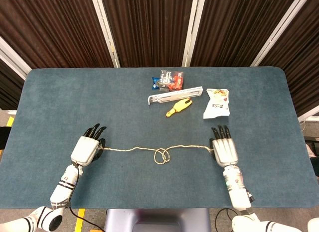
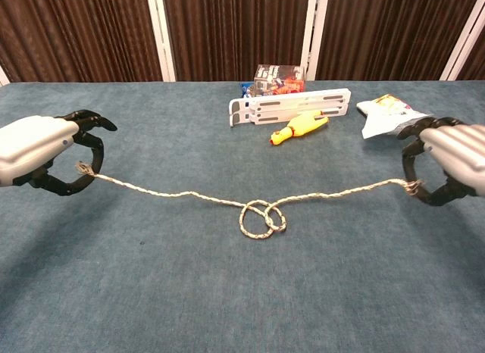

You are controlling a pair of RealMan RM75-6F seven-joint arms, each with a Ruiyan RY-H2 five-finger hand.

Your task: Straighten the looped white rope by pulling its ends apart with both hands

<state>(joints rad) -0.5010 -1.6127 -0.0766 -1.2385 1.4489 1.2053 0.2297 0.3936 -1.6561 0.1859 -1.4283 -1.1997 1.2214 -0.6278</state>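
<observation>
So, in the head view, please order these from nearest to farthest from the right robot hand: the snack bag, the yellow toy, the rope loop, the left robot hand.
From the right robot hand:
1. Snack bag, just beyond it, toward the table's far side.
2. Rope loop and yellow toy: too close to call; the loop is level with it toward the centre, the toy far-centre.
3. Left robot hand, across the table.
</observation>
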